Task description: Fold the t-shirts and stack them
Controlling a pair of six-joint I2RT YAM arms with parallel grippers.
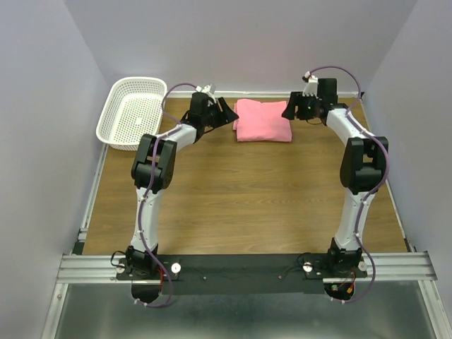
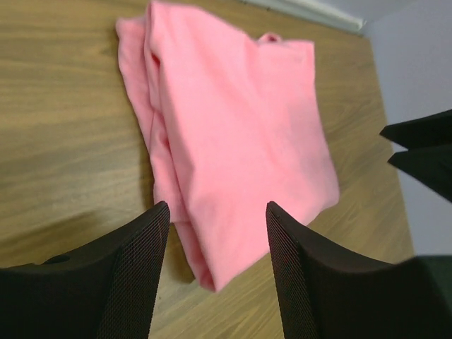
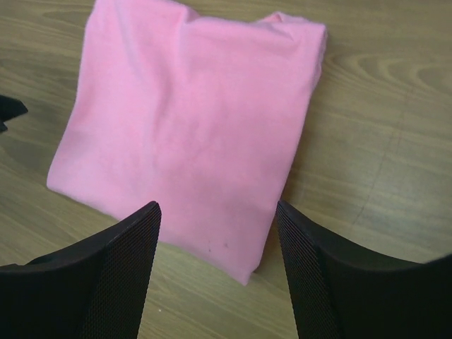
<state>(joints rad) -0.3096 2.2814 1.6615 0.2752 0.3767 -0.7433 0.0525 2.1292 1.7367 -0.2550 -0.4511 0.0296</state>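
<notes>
The pink t-shirt lies folded into a compact rectangle at the far middle of the wooden table. My left gripper hovers just off its left edge, and my right gripper just off its right edge. In the left wrist view the t-shirt shows its layered fold edge, and the left gripper stands open above the near corner, holding nothing. In the right wrist view the t-shirt lies flat, with the right gripper open above its near corner, nothing between its fingers.
A white plastic mesh basket stands at the far left of the table, beside the left arm. Grey walls close in the table at the back and both sides. The right gripper's black tips show at the right of the left wrist view.
</notes>
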